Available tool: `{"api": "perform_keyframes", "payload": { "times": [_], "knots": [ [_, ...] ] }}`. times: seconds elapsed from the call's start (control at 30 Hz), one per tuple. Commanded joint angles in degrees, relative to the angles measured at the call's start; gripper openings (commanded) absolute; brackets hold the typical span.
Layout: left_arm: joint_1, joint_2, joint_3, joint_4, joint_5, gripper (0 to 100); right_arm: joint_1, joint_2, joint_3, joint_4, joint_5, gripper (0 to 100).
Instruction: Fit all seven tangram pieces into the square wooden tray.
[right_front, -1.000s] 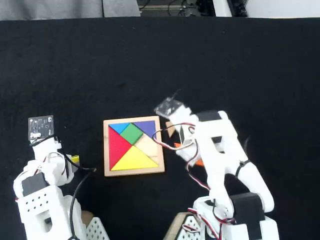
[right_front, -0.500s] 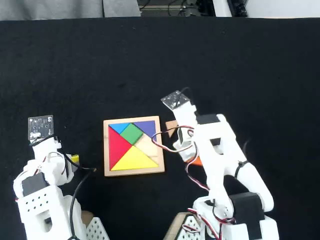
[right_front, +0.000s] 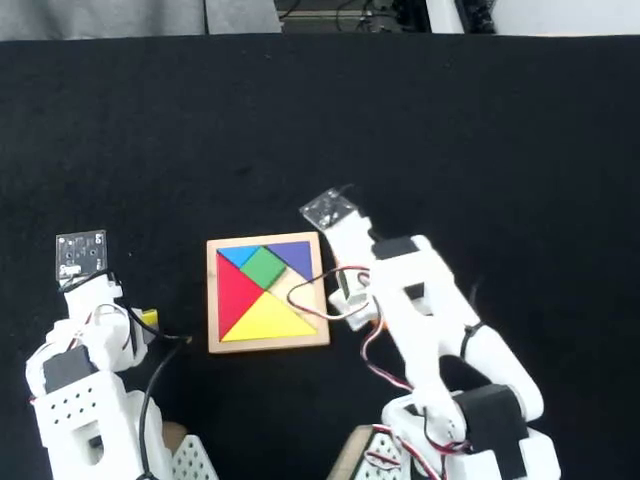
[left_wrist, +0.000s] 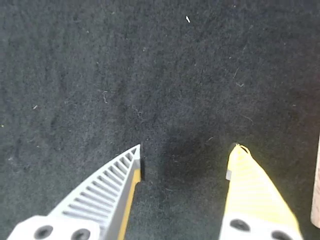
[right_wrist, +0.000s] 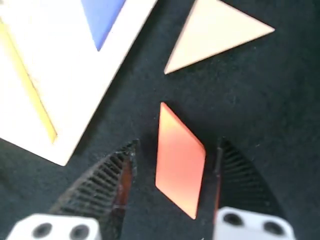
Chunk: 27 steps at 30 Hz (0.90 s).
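So, the orange parallelogram (right_wrist: 179, 160), lying just beside the tray (right_wrist: 65, 100), is straddled by the right gripper (right_wrist: 177, 145), fingers spread; a squeeze is needed next. The left gripper (left_wrist: 187, 147) is parked, spread, empty.

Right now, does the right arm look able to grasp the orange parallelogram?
Probably yes: the right gripper is open, and the orange parallelogram lies flat between its fingers, uncovered; the tan triangle lies apart.

Wooden tray (right_front: 268, 344), matt black cloth (left_wrist: 150, 75), smooth orange piece (right_wrist: 179, 160)
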<state>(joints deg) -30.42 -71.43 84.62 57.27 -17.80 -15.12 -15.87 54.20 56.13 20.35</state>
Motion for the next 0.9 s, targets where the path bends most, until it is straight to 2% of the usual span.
{"api": "perform_keyframes", "payload": {
  "times": [0.0,0.27,0.47,0.73,0.87],
  "knots": [
    [-0.66,-0.44,-0.13,-0.88,0.0,27,2.64,0.04,-0.22,-0.7,-0.35,24.0],
    [-0.66,-0.44,-0.13,-0.79,0.0,27,2.73,0.13,2.77,-0.88,1.23,23.7],
    [-0.66,-0.44,-0.13,-0.79,0.0,27,2.46,0.13,2.95,-0.97,1.41,15.3],
    [-0.66,-0.44,-0.13,-0.79,0.0,27,2.73,0.13,3.03,-2.37,1.23,14.2],
    [-0.66,-0.44,-0.13,-0.79,0.0,27,2.81,-0.57,2.24,-2.2,0.88,7.0]
  ]
}}
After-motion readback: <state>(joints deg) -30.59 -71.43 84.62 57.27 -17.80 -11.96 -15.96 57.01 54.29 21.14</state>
